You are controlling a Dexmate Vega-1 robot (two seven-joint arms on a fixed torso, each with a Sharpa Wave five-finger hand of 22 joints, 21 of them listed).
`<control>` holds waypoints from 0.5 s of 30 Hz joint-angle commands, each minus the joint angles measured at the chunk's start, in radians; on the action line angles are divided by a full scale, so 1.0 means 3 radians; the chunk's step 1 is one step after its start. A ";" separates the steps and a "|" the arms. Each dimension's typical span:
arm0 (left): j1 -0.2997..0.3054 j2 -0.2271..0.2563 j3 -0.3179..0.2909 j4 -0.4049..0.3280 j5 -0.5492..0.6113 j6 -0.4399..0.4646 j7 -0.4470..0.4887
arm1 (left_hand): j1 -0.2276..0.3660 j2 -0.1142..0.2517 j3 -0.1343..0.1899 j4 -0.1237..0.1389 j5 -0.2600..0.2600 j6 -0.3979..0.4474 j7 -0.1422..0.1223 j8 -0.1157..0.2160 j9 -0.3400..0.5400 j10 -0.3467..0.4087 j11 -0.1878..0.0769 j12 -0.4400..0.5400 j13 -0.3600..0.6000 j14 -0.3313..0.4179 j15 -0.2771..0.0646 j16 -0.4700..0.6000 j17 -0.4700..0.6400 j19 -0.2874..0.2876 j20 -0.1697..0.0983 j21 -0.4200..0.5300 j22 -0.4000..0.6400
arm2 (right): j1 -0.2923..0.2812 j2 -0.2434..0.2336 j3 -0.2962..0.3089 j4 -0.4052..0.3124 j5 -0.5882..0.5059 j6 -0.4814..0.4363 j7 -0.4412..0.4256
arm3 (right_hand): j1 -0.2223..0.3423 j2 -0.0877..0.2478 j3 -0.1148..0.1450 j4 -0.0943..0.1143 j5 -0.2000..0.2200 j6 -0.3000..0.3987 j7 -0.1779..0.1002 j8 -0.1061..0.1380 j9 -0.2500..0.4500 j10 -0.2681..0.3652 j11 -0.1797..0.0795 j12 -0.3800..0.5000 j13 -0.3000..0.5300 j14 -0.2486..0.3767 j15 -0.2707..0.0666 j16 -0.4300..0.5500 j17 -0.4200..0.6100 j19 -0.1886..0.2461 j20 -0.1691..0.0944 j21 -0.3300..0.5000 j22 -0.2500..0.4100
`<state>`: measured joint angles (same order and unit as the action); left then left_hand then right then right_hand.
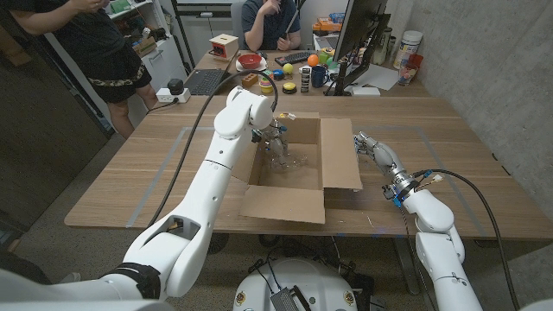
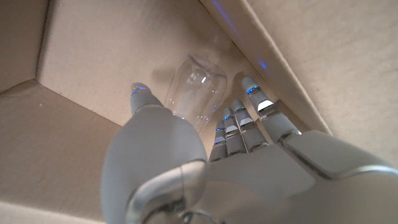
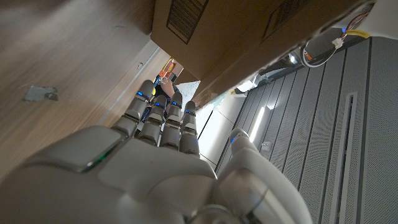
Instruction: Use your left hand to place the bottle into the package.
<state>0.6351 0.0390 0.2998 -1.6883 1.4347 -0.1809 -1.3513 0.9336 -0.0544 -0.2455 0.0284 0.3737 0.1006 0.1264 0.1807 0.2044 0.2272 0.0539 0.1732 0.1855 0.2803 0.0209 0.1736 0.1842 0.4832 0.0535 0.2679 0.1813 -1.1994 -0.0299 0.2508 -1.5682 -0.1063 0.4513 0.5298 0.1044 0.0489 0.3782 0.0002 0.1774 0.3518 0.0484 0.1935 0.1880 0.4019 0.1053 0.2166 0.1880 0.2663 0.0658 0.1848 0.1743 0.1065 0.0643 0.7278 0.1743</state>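
**Inside the open carton: left hand and clear bottle**

Down inside the cardboard package (image 1: 289, 164), which sits open-topped near the middle of the wooden tabletop (image 1: 130, 173) with its flaps folded outward, the left hand (image 1: 275, 138) reaches in from above. The clear plastic bottle (image 1: 282, 158) is in there with it, between the hand and the carton's floor. From the left wrist view, the bottle (image 2: 194, 90) stands out past the fingertips (image 2: 249, 87), its transparent body between the thumb on one side and the other fingers on the other, close against the package's inner wall (image 2: 93, 56). The fingers are extended and slightly apart around the bottle; whether they actually press on it I cannot tell from these pictures.

Off to the carton's right side, the right hand (image 1: 378, 155) waits just beside the package's right flap, over the tabletop, fingers stretched out together and holding nothing. Its own wrist view shows that hand (image 3: 161, 143) with straight fingers pointing along the wooden surface next to the cardboard.

Behind the tabletop, a second desk carries a monitor (image 1: 356, 39), a red bowl (image 1: 251, 61) and small coloured objects. One person is at its far side, and another stands off to the left.
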 commanded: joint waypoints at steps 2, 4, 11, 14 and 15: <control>-0.0033 -0.0009 -0.0002 0.0040 -0.0015 0.0014 -0.0046 | -0.0214 -0.0046 -0.0152 0.0103 0.0011 -0.0184 0.0121 -0.0003 0.0004 -0.0169 0.0081 0.0011 0.0011 -0.0138 0.0097 0.0016 0.0009 -0.0094 0.0049 -0.0060 0.0010 | 0.0027 -0.0001 -0.0008 0.0032 -0.0033 0.0004 -0.0013 | -0.0021 -0.0019 -0.0011 0.0001 0.0022 0.0019 0.0024 0.0009 0.0015 0.0027 0.0008 0.0018 0.0010 0.0026 -0.0014 0.0012 0.0011 0.0030 -0.0002 -0.0018 0.0015; -0.0018 -0.0012 -0.0022 0.0013 -0.0031 0.0020 -0.0016 | -0.0250 -0.0054 -0.0173 0.0120 0.0003 -0.0207 0.0133 -0.0002 0.0004 -0.0186 0.0101 0.0014 0.0012 -0.0161 0.0118 0.0016 0.0010 -0.0114 0.0063 -0.0072 0.0011 | 0.0029 -0.0001 -0.0010 0.0030 -0.0037 -0.0010 -0.0011 | -0.0024 -0.0020 -0.0012 0.0002 0.0022 0.0019 0.0022 0.0009 0.0015 0.0028 0.0007 0.0019 0.0010 0.0028 -0.0017 0.0013 0.0011 0.0032 -0.0006 -0.0020 0.0016; 0.0029 -0.0026 -0.0137 -0.0116 -0.0150 0.0030 0.0070 | -0.0310 -0.0063 -0.0207 0.0152 -0.0019 -0.0191 0.0129 0.0022 0.0003 -0.0175 0.0075 0.0034 0.0012 -0.0144 0.0099 0.0038 0.0011 -0.0099 0.0048 -0.0073 0.0012 | 0.0042 -0.0005 -0.0014 0.0041 -0.0063 0.0000 -0.0019 | -0.0029 -0.0021 -0.0016 0.0004 0.0023 0.0022 0.0026 0.0010 0.0015 0.0030 0.0006 0.0019 0.0010 0.0026 -0.0021 0.0010 0.0011 0.0033 -0.0003 -0.0028 0.0016; 0.0030 -0.0027 -0.0155 -0.0161 -0.0164 0.0037 0.0054 | -0.0325 -0.0053 -0.0213 0.0164 -0.0024 -0.0175 0.0128 0.0034 0.0003 -0.0149 0.0066 0.0048 0.0012 -0.0123 0.0080 0.0051 0.0011 -0.0078 0.0042 -0.0068 0.0013 | 0.0055 -0.0009 -0.0020 0.0057 -0.0055 -0.0002 -0.0003 | -0.0031 -0.0022 -0.0018 0.0005 0.0023 0.0023 0.0026 0.0010 0.0015 0.0031 0.0006 0.0020 0.0010 0.0026 -0.0018 0.0010 0.0010 0.0035 -0.0003 -0.0030 0.0016; 0.0015 -0.0030 -0.0168 -0.0165 -0.0193 0.0030 0.0016 | -0.0328 -0.0051 -0.0215 0.0167 -0.0026 -0.0168 0.0124 0.0038 0.0002 -0.0144 0.0061 0.0051 0.0012 -0.0118 0.0075 0.0054 0.0011 -0.0072 0.0040 -0.0067 0.0013 | 0.0055 -0.0004 -0.0022 0.0049 -0.0066 -0.0011 -0.0013 | -0.0032 -0.0023 -0.0018 0.0005 0.0023 0.0023 0.0024 0.0010 0.0015 0.0030 0.0006 0.0019 0.0010 0.0027 -0.0020 0.0010 0.0010 0.0035 -0.0005 -0.0031 0.0016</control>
<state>0.6341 0.0345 0.2778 -1.7009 1.4093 -0.1758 -1.3491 0.8437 -0.0721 -0.3023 0.0772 0.3688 0.0443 0.1231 0.1856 0.2046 0.1795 0.0803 0.1815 0.1856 0.2367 0.0489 0.1820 0.1841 0.4527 0.0734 0.2473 0.1828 -1.1900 -0.0301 0.2483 -1.5580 -0.1169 0.4525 0.5266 0.0977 0.0423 0.3776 0.0008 0.1773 0.3573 0.0538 0.1935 0.1880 0.4019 0.1053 0.2166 0.1881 0.2701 0.0620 0.1848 0.1743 0.1064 0.0642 0.7200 0.1743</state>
